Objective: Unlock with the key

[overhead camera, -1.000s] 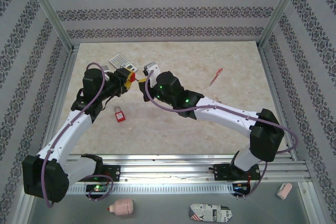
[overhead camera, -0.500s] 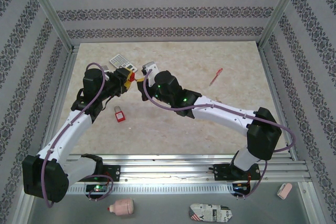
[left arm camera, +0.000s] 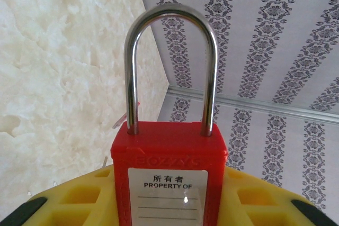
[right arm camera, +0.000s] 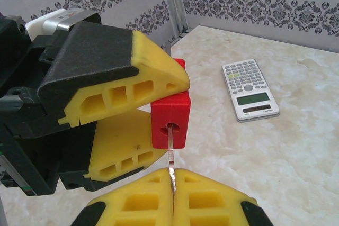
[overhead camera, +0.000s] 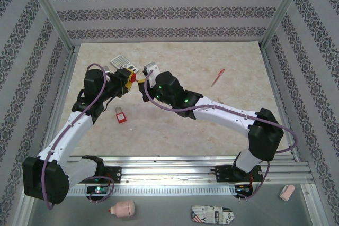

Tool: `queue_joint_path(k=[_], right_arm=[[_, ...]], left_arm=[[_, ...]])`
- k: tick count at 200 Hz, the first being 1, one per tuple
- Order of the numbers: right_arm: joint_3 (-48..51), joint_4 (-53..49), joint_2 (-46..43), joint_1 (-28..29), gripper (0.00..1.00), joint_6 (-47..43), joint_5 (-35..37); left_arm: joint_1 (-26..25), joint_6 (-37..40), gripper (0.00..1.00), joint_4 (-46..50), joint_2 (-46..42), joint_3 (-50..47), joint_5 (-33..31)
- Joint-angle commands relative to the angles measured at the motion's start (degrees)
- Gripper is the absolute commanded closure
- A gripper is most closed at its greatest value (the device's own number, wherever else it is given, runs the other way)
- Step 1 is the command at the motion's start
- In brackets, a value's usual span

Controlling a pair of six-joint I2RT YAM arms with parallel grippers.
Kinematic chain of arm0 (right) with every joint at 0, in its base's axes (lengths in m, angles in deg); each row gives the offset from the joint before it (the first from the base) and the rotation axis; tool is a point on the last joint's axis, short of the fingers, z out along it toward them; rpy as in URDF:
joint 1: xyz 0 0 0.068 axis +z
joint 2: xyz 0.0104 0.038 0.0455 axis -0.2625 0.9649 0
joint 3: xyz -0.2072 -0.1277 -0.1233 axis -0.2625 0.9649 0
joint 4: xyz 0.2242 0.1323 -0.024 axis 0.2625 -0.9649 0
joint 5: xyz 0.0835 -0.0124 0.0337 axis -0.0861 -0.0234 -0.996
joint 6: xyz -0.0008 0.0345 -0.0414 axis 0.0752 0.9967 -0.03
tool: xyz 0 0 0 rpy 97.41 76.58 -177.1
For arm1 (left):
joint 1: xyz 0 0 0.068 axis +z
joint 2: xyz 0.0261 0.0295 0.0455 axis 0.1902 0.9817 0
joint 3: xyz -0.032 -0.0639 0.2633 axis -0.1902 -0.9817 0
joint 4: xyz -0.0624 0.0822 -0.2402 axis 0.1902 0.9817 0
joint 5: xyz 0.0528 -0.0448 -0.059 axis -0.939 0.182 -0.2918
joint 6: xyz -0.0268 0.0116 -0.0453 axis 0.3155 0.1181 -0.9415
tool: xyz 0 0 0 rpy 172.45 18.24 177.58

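At the keyhole (right arm camera: 170, 127) of the red padlock (right arm camera: 170, 110), keep the key (right arm camera: 170, 154) square to the slot, push fully home, then twist gently without prying. Below the padlock, pinching the key's head with the right gripper (right arm camera: 172, 175) fully closed; around the padlock's body, clamping with the left gripper (right arm camera: 164, 105) partly spread.

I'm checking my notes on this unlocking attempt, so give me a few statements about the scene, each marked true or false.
1. The left end effector grips a red padlock. True.
2. The right end effector pinches the key, its blade at the padlock's keyhole. True.
3. The shackle stands open. False: both its legs enter the red body.
4. The calculator rests on the second padlock. False: they lie apart.
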State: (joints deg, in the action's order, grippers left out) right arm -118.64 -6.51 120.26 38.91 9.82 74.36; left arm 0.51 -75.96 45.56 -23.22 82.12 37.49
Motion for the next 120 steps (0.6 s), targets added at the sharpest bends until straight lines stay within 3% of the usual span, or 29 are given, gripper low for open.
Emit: queue_joint_path(k=[1, 120], right_arm=[[-2.2, 0.6, 1.7, 0.0, 1.00, 0.8, -0.6], [-2.0, 1.5, 0.2, -0.2, 1.00, 1.3, 1.6]], left_arm=[[-1.4, 0.5, 1.00, -1.6, -1.0, 0.8, 0.5], [-2.5, 7.1, 1.00, 5.4, -0.3, 2.1, -1.0]])
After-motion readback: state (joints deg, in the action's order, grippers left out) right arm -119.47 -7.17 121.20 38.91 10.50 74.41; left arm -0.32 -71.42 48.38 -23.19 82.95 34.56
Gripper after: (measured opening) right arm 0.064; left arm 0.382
